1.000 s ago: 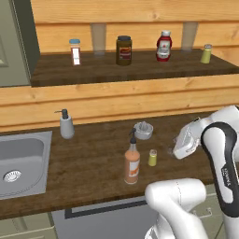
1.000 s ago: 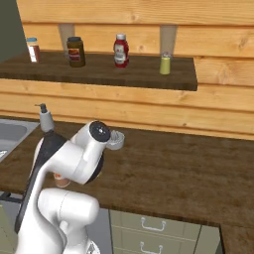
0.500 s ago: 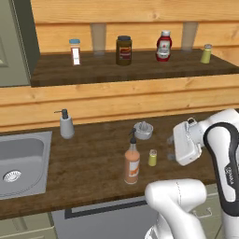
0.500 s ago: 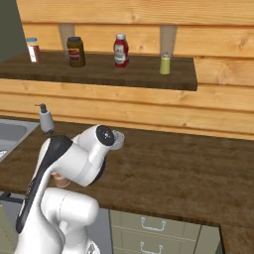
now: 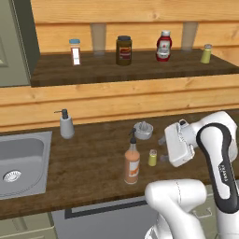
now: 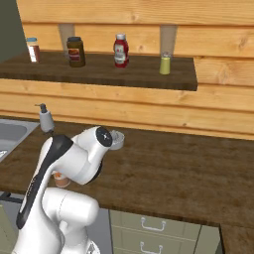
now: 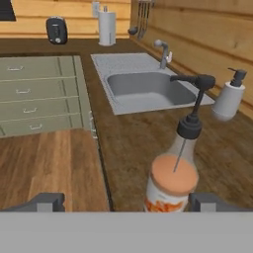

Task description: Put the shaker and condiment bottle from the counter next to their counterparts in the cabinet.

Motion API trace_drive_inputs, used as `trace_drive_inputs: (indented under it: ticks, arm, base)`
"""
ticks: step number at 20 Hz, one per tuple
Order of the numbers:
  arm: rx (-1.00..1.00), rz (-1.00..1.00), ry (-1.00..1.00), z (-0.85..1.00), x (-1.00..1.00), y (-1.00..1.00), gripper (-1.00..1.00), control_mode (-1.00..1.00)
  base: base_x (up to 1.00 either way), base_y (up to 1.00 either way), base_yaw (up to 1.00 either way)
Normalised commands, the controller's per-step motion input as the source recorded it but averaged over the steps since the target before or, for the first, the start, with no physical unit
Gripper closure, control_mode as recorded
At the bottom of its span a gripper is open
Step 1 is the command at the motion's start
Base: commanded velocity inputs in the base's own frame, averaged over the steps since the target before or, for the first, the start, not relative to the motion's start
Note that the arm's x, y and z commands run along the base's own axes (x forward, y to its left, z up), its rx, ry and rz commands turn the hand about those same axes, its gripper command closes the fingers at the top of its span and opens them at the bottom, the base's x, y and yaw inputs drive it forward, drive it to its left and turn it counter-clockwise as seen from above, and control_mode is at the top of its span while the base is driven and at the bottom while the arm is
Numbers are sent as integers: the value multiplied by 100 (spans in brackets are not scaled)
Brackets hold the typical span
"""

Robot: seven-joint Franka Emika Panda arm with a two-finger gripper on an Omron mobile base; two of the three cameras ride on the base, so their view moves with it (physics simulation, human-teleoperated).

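The condiment bottle (image 5: 132, 163), clear with orange sauce and a black nozzle, stands on the dark wood counter (image 5: 93, 163). The small yellow-green shaker (image 5: 152, 158) stands just right of it. My gripper (image 5: 163, 150) hangs open right of the shaker, pointing left at both. In the hand view the condiment bottle (image 7: 173, 183) rises close ahead of the gripper (image 7: 128, 202), nearer the right fingertip (image 7: 210, 201). On the cabinet (image 5: 130, 70) shelf stand the counterparts: a squat red bottle (image 5: 163, 46) and a second shaker (image 5: 206, 54) to its right.
A dark brown jar (image 5: 123, 50) and a white red-striped jar (image 5: 75, 51) share the shelf. A grey soap dispenser (image 5: 66, 125), a small grey juicer (image 5: 143, 130) and the steel sink (image 5: 21, 161) sit on the counter. My arm's elbow (image 6: 74, 158) bulks over the counter's left.
The hand has swung down and left from beside my forearm toward the shaker and bottle, turning to face them. The jaws stay open. Bottle and shaker have not moved.
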Motion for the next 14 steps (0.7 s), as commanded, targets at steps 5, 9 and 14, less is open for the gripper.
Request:
trace_drive_inputs:
  ticks: [5, 9, 14]
  arm:
    - [0, 0, 0, -6, 17, 0, -100, -100]
    - [0, 0, 0, -16, 28, 0, -100, -100]
    - [0, 0, 0, -12, 42, 0, -100, -100]
  base:
    - [0, 0, 0]
    - [0, 0, 0]
    - [0, 0, 0]
